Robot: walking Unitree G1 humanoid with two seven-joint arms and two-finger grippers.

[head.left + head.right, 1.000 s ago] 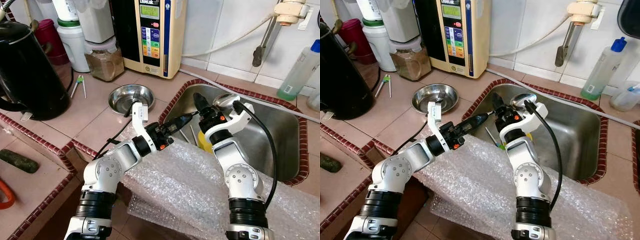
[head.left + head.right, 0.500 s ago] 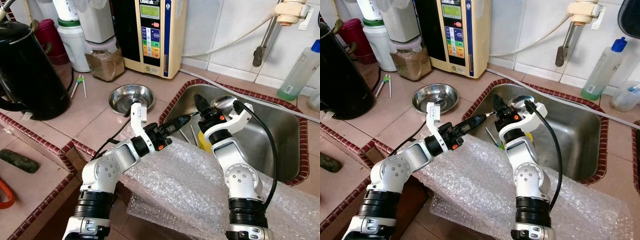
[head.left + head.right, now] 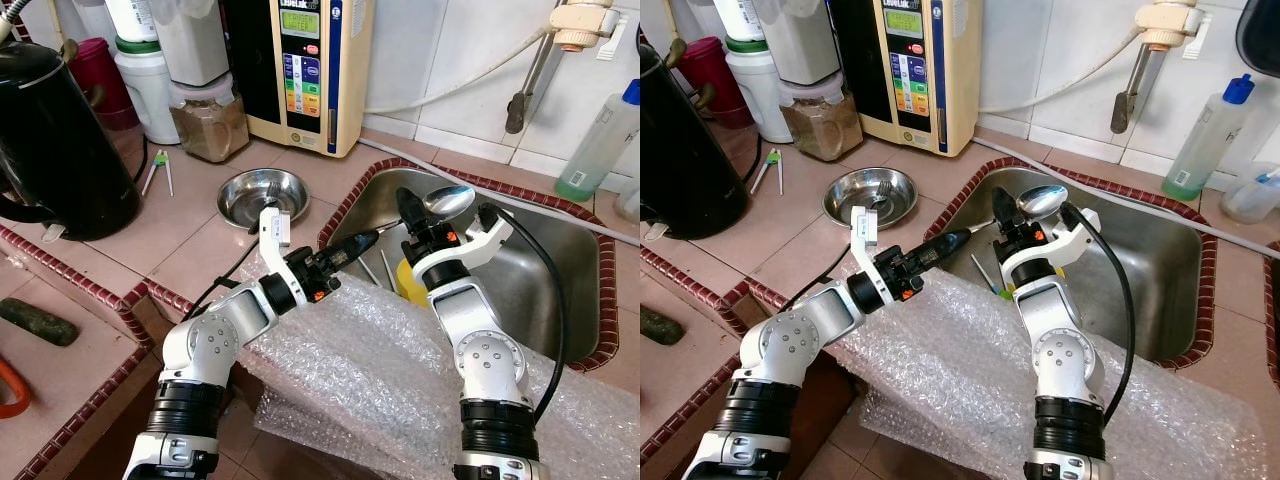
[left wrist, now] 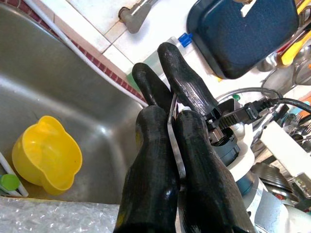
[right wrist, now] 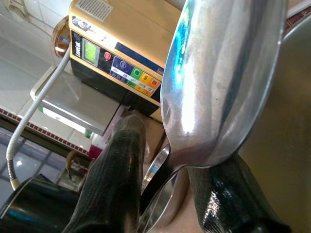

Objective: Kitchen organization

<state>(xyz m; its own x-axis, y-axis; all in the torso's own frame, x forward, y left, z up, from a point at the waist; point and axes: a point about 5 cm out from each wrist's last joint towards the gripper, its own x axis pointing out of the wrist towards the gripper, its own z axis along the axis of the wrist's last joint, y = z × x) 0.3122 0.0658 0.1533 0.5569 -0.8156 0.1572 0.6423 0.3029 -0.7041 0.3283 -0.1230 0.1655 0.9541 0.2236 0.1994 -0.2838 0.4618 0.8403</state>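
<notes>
Steel spoon (image 3: 447,201) is between the right hand's open fingers over the sink (image 3: 570,300); left hand (image 3: 358,243) pinches its handle.

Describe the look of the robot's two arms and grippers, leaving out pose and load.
Both arms are silver with round bolted joints and black ribbed bands near the base. Black wrists carry small orange-red marks. A white bracket sits on each wrist, and black cables run along both arms. The left gripper and right gripper have long, glossy black fingers.
</notes>
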